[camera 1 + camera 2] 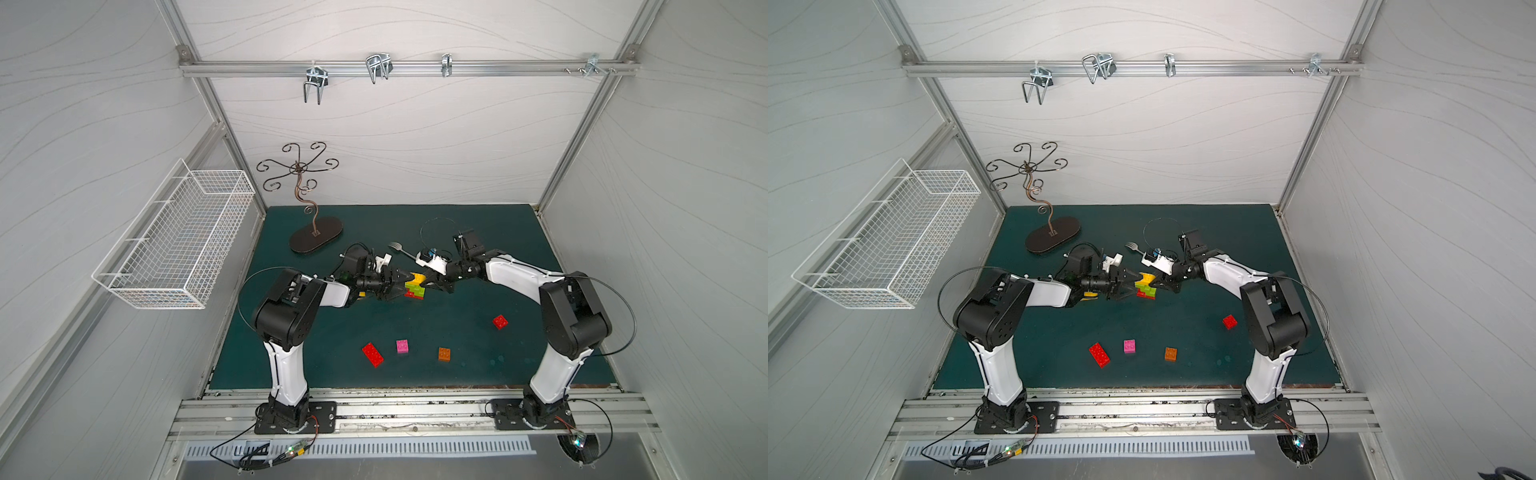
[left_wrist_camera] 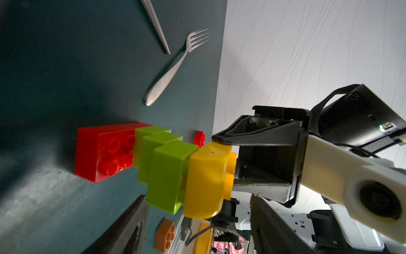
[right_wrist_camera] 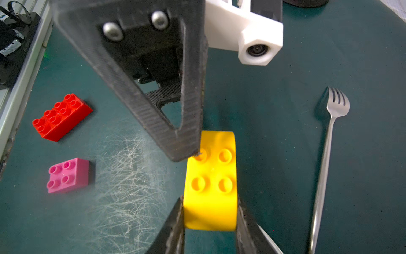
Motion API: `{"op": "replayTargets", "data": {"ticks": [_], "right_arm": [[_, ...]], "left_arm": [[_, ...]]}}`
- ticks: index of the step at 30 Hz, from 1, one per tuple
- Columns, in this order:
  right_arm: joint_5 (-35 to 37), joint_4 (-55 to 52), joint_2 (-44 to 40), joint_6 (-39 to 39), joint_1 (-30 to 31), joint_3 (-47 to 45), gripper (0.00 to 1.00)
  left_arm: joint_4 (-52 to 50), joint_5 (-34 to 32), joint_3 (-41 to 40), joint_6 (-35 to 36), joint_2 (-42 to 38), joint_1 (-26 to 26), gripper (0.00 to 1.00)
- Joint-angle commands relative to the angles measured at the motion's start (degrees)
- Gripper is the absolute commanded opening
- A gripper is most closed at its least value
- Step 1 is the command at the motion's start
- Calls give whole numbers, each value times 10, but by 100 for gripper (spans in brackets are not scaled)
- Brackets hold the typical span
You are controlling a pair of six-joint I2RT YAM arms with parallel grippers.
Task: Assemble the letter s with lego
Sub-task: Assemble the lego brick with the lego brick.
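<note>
Right wrist view: the right gripper (image 3: 210, 199) is clamping the yellow brick (image 3: 211, 171) atop the lego stack (image 2: 167, 167) between its fingers — the left gripper (image 1: 402, 286) is holding its fingers apart around it.

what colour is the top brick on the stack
Yellow. The top brick shows best in the right wrist view.
</note>
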Motion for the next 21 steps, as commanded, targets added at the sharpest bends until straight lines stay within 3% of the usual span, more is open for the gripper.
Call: {"op": "replayTargets", "data": {"ticks": [1, 21], "right_arm": [[7, -29, 7, -18, 6, 3, 19], [7, -23, 1, -32, 8, -4, 19]], "left_arm": [[40, 16, 20, -10, 12, -3, 75], [49, 18, 23, -15, 16, -4, 67]]}}
